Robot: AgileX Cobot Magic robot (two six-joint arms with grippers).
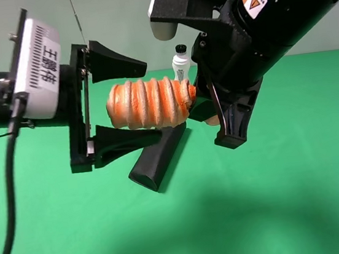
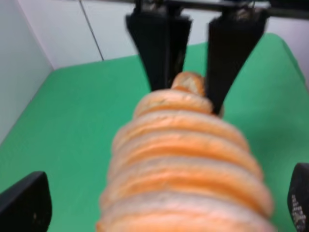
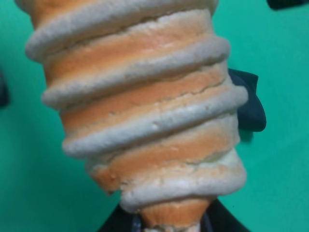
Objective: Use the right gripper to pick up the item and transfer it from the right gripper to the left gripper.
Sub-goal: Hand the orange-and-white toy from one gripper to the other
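One roll [image 1: 150,103], two hands — left hand [image 1: 151,99], right hand [image 1: 195,96] — one case [image 1: 158,159], one bottle [image 1: 181,63]

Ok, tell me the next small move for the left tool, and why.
Probably close the left tool on the soft ribbed orange and cream-striped roll. Its two black fingers stand open on either side of the roll's free end with gaps showing, while the right tool pinches the other end and holds it above the green table.

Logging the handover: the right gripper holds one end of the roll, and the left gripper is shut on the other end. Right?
No. The left gripper is open: the left wrist view shows its fingers clear of the roll on both sides. The right gripper does hold the far end.
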